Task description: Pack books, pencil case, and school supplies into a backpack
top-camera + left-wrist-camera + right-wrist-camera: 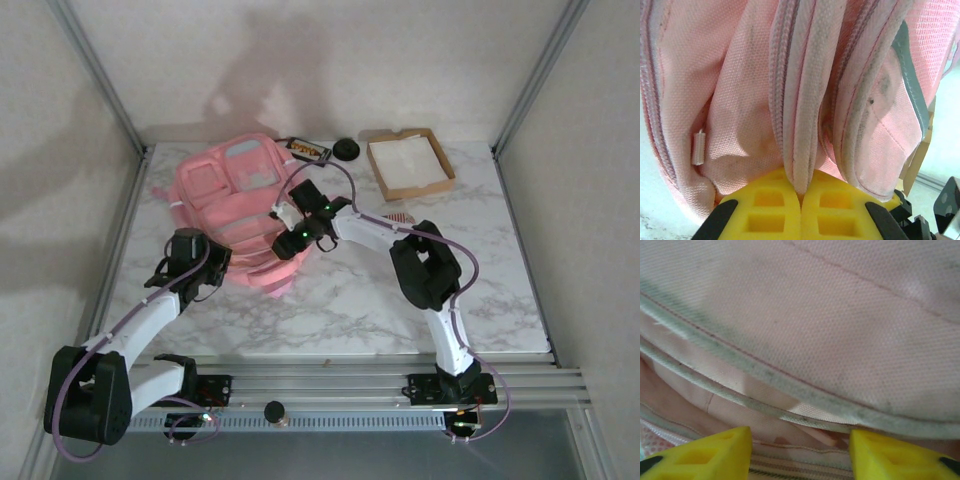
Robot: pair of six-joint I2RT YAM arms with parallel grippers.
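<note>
The pink backpack point(235, 195) lies flat on the marble table's left half. My left gripper point(207, 268) sits at its near edge, and in the left wrist view the yellow fingers point(770, 210) are shut on a fold of the backpack's zipper edge point(800, 150). At the backpack's near right edge is my right gripper point(297, 238); its yellow fingers point(715, 455) stand apart in front of the pink fabric point(840, 320), gripping nothing. A dark book point(308, 150) lies behind the backpack. A small red patterned thing point(400, 217) shows beside the right arm; whether it is the pencil case I cannot tell.
A shallow cardboard tray with white lining point(410, 163) stands at the back right. A black round object point(346, 150) sits beside the dark book. Metal frame posts point(105, 80) rise at the back corners.
</note>
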